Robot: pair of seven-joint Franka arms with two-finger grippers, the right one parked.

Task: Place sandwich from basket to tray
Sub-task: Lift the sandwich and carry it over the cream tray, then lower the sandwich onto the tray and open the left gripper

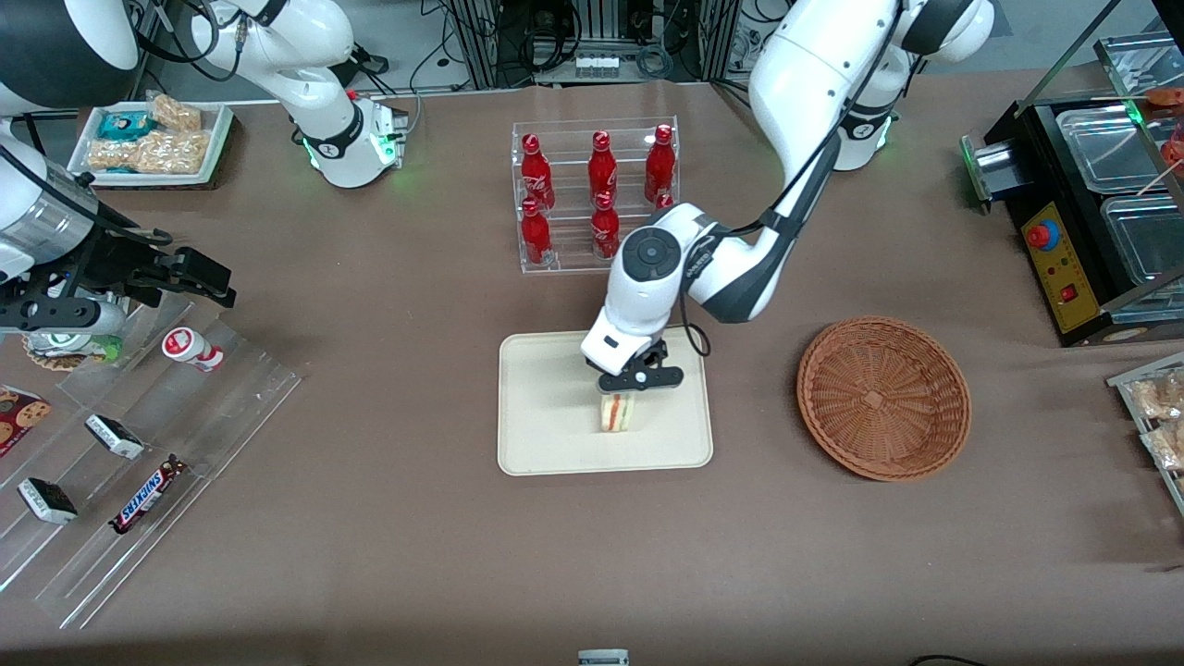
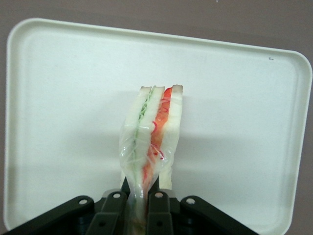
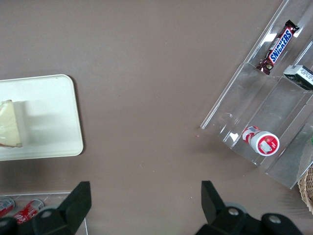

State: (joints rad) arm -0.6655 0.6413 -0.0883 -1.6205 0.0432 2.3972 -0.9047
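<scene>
The sandwich (image 1: 617, 413) is a plastic-wrapped white wedge with red and green filling. It is held upright over the middle of the cream-beige tray (image 1: 546, 444). My left gripper (image 1: 622, 392) is directly above it, shut on its top edge. In the left wrist view the fingers (image 2: 161, 215) pinch the wrap of the sandwich (image 2: 154, 132) over the tray (image 2: 244, 98). I cannot tell whether the sandwich rests on the tray or hangs just above it. The brown wicker basket (image 1: 883, 398) lies empty beside the tray, toward the working arm's end. The right wrist view shows a tray corner (image 3: 54, 127) and the sandwich's edge (image 3: 10, 125).
A clear rack of red cola bottles (image 1: 597, 194) stands farther from the front camera than the tray. A stepped acrylic rack with a Snickers bar (image 1: 146, 495) and a small bottle (image 1: 191, 350) lies toward the parked arm's end. A black machine (image 1: 1064, 231) stands toward the working arm's end.
</scene>
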